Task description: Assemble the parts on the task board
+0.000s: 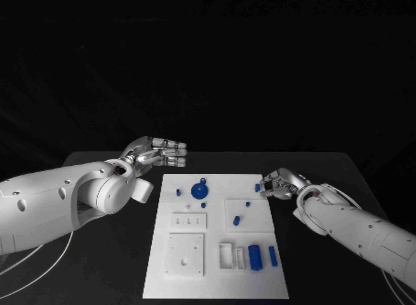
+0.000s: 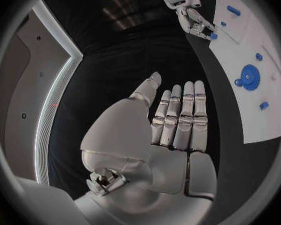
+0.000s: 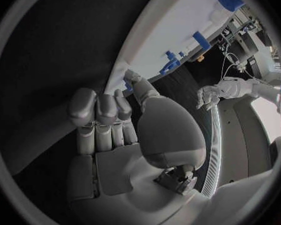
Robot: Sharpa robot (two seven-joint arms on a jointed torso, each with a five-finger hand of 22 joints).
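Note:
The white task board (image 1: 217, 279) lies in the middle of the black table. A blue gear (image 1: 199, 190) (image 2: 249, 77) stands near its far left, with small blue parts scattered around it. A blue cylinder (image 1: 254, 256) and a blue bar (image 1: 273, 255) lie near the front right. My right hand (image 1: 282, 184) (image 3: 109, 120) is at the board's far right edge, fingers curled. Its thumb and a finger are close to a small blue part (image 1: 258, 187) (image 2: 213, 35) there. My left hand (image 1: 157, 152) (image 2: 178, 120) hovers beyond the board's far left corner, fingers straight and holding nothing.
White blocks (image 1: 186, 254) and a slotted white holder (image 1: 232, 254) stand on the board's near half. More small blue parts (image 1: 236, 220) lie at mid board. Bare black table (image 1: 107, 267) lies on both sides of the board.

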